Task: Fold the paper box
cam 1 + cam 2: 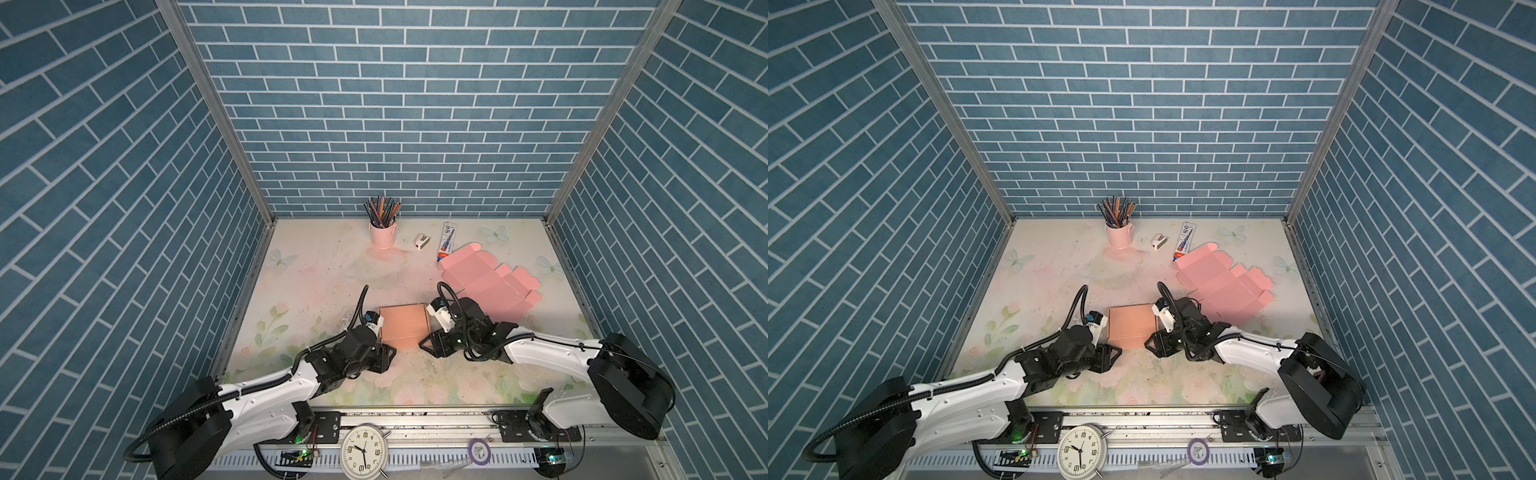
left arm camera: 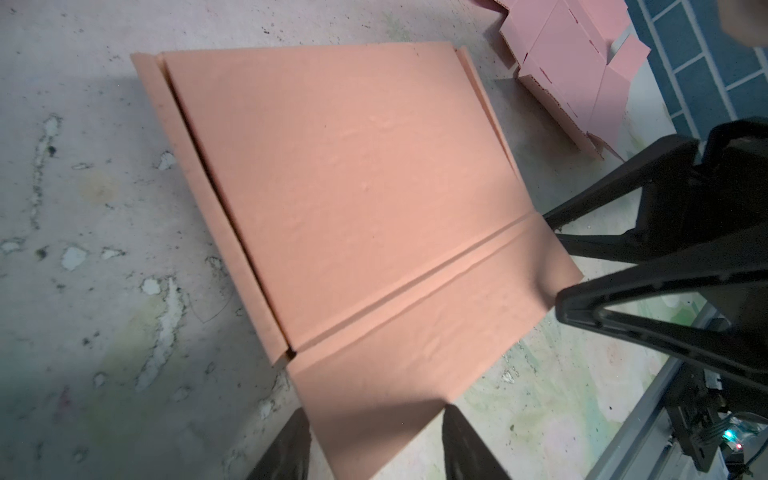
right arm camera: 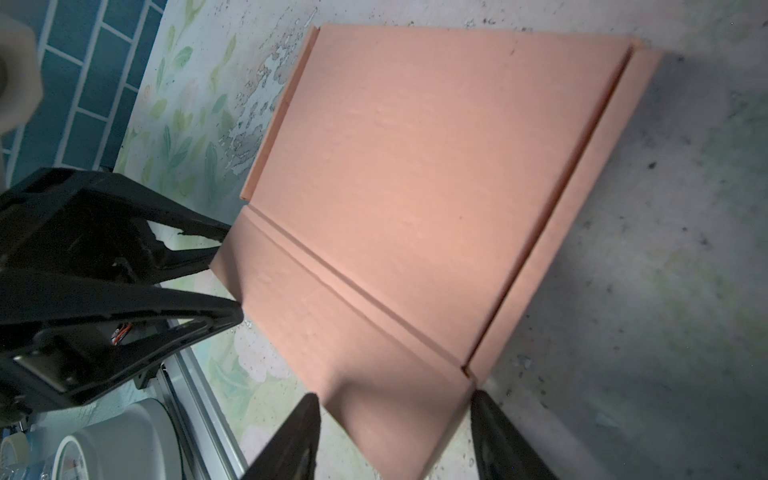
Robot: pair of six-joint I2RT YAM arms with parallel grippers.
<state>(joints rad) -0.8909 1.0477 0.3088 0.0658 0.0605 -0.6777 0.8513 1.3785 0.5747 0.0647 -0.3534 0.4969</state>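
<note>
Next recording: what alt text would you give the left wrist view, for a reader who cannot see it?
A salmon-coloured paper box lies on a worn table, a corner of its creased near flap between the open fingers of the left gripper. The right gripper, also open, sits at the flap's other corner. Flat pink box blanks lie beyond.

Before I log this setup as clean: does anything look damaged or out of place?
Yes: the table mat is flaking in pale patches beside the paper box. The box looks intact; nothing spilled.

Blue brick-pattern walls (image 1: 374, 104), worn floral tabletop (image 1: 311, 282).
</note>
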